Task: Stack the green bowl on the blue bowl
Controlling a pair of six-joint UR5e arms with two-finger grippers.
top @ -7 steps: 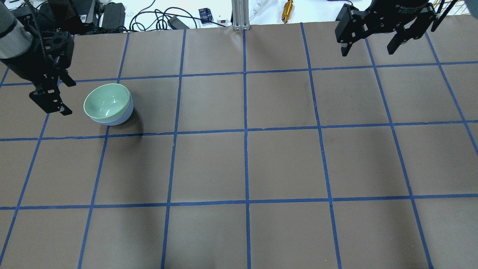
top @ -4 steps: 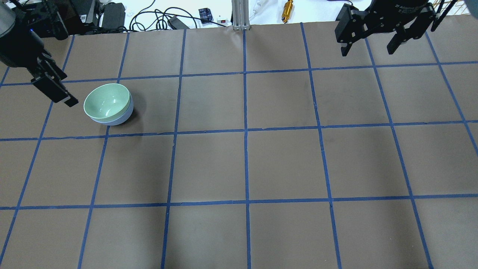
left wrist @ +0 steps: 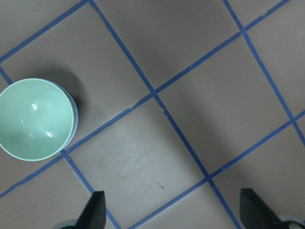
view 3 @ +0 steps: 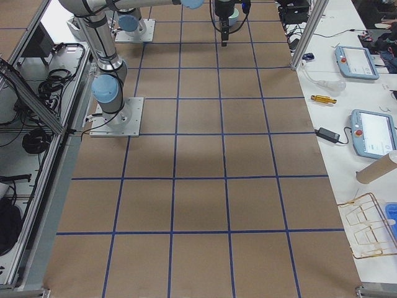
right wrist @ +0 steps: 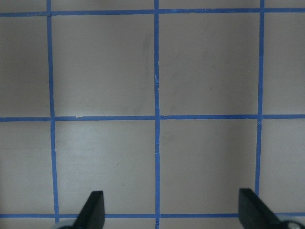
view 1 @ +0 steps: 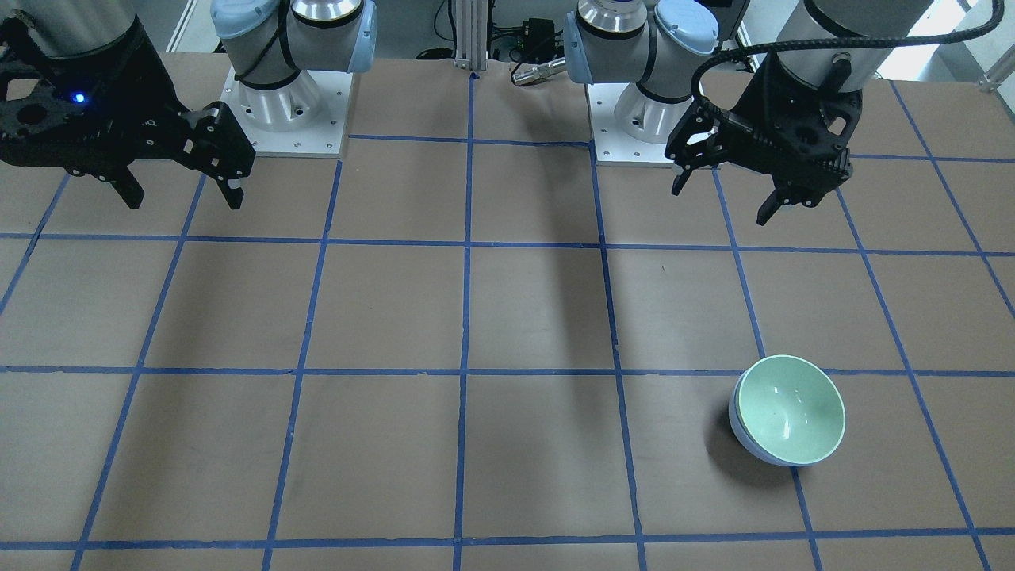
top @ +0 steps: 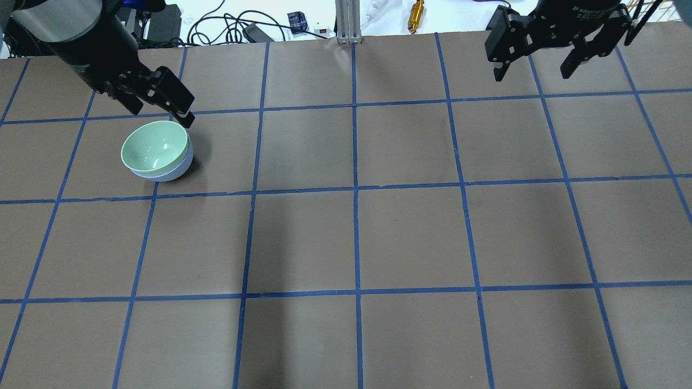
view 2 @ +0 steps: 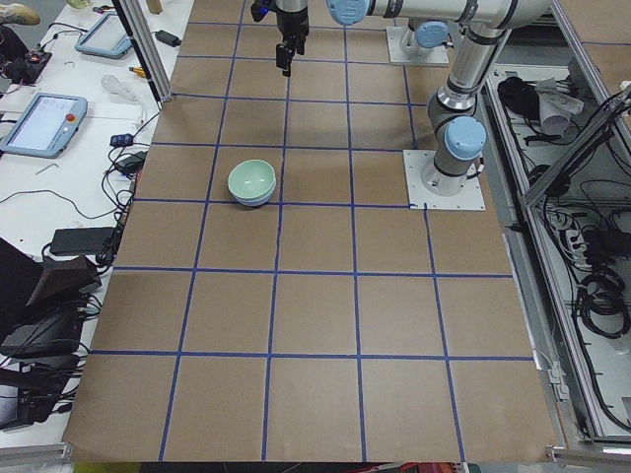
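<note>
The green bowl (top: 154, 147) sits nested inside the blue bowl (top: 175, 172) on the table's left side. Only a blue sliver shows under it. The stack also shows in the front view, green bowl (view 1: 789, 408) in blue bowl (view 1: 740, 432), and from the left wrist (left wrist: 34, 119). My left gripper (top: 154, 108) is open and empty, raised well above the table and clear of the bowls; it also shows in the front view (view 1: 721, 205). My right gripper (top: 531, 76) is open and empty over the far right of the table.
The brown table (top: 411, 237) carries a blue tape grid. Cables, adapters and a brass part (top: 417, 14) lie beyond its far edge. The two arm bases (view 1: 285, 103) stand at the robot's side. Tablets (view 3: 372, 133) rest on the side bench.
My left gripper has risen from beside the bowls' left and swung rightward in the overhead view. The stacked bowls and the right arm have not moved.
</note>
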